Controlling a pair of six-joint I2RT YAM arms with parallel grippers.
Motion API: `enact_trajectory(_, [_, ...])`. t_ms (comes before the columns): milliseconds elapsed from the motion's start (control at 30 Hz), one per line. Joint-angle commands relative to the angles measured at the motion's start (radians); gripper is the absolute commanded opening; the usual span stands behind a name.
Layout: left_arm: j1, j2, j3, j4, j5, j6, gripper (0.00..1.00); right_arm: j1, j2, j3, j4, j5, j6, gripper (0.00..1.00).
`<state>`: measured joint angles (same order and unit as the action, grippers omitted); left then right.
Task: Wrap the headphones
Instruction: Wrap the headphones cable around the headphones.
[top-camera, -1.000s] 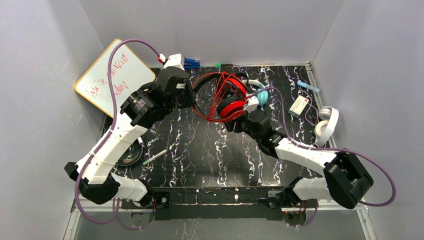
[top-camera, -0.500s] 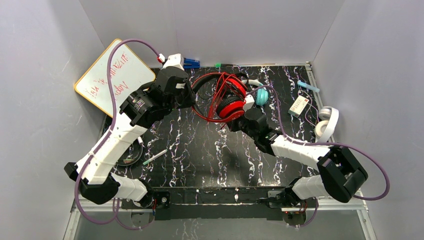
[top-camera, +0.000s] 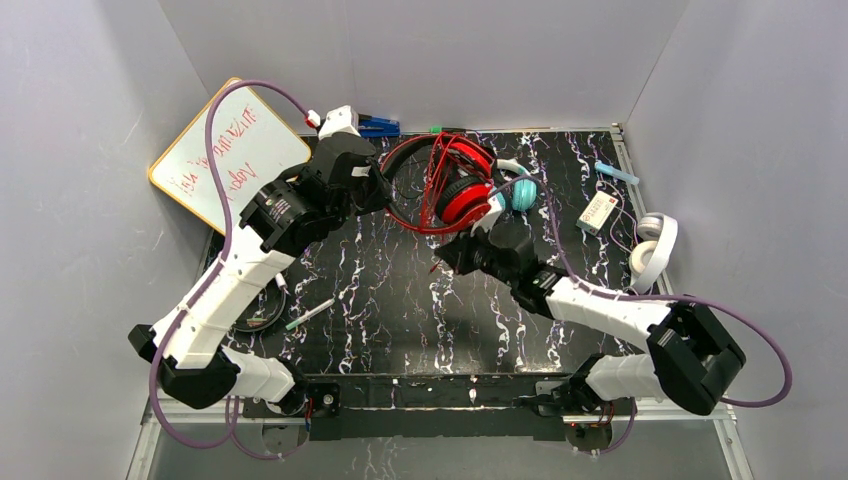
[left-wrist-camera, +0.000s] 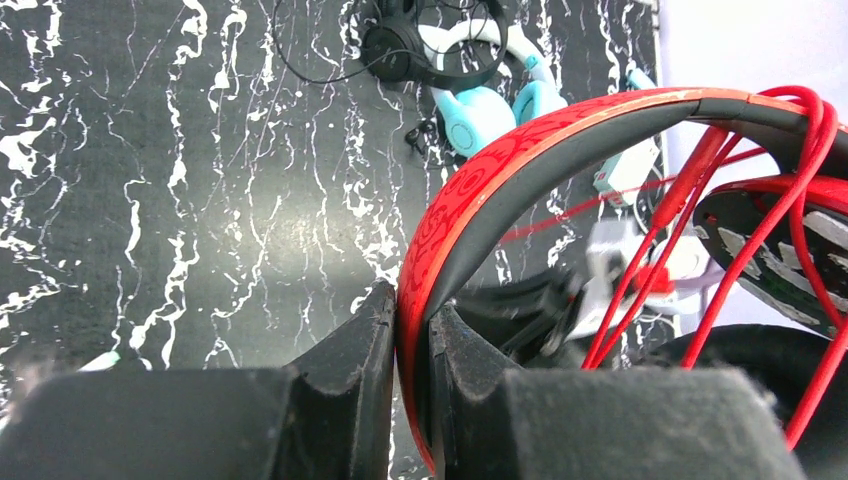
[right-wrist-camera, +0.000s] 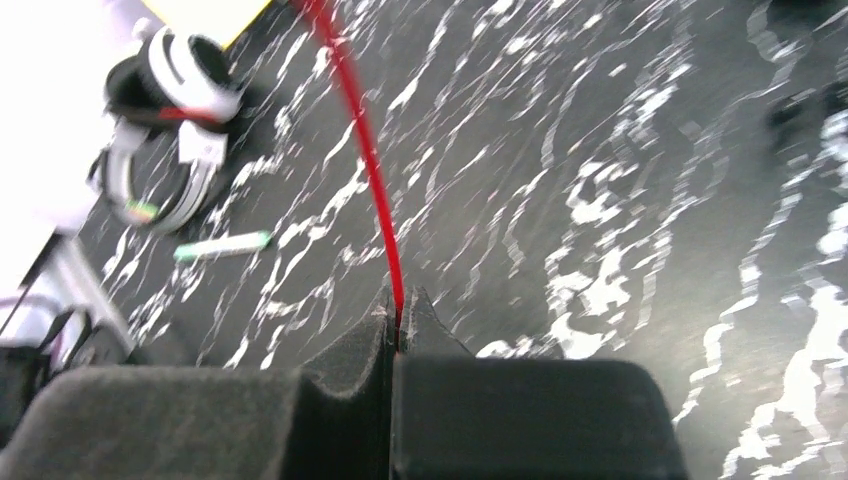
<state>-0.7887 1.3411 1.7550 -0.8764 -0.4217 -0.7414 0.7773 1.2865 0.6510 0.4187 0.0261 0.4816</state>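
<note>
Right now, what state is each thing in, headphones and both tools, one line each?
red headphones, held up, cord partly wound on them
red cord, taut
left tool, shut on the red headphones
right tool, shut on the red cord
teal headphones, lying on the mat
small black headphones, lying by the teal headphones
all-white headphones, lying past the mat's right edge
white-and-black headphones, lying at the mat's left edge

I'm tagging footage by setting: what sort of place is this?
Probably a robotics lab test cell: grey walls box in a marbled table, left arm and right arm bolted at its edge, a scribbled whiteboard alongside.
</note>
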Motion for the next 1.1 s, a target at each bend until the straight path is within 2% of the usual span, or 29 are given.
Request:
enact_trajectory(0, [0.013,-0.047,-0.02,0.109,-0.036,-0.12,0.0,0.109,-0.056,-0.053,-0.017,-0.044,0.088,0.01])
enact_trajectory(200, [0.063,-0.086,-0.137,0.203,-0.11,-0.211,0.0,0.192,-0.151,-0.113,-0.043,-0.035,0.213,0.01])
enact_trajectory(400, [0.096,-0.124,-0.308,0.331,-0.094,-0.357,0.0,0.281,-0.185,-0.05,-0.129,0.026,0.286,0.01])
enact_trajectory(567, [0.131,-0.136,-0.386,0.357,-0.102,-0.49,0.0,0.305,-0.205,-0.033,-0.147,0.037,0.352,0.01])
enact_trajectory(767, [0.14,-0.097,-0.394,0.29,-0.169,-0.578,0.0,0.321,-0.229,0.017,-0.181,0.083,0.346,0.01])
enact_trajectory(967, [0.141,0.043,-0.302,0.054,-0.255,-0.607,0.0,0.321,-0.178,0.153,-0.233,0.084,0.316,0.01])
enact_trajectory(1067, [0.14,0.027,-0.37,0.084,-0.277,-0.57,0.0,0.321,-0.152,0.223,-0.263,0.105,0.302,0.01])
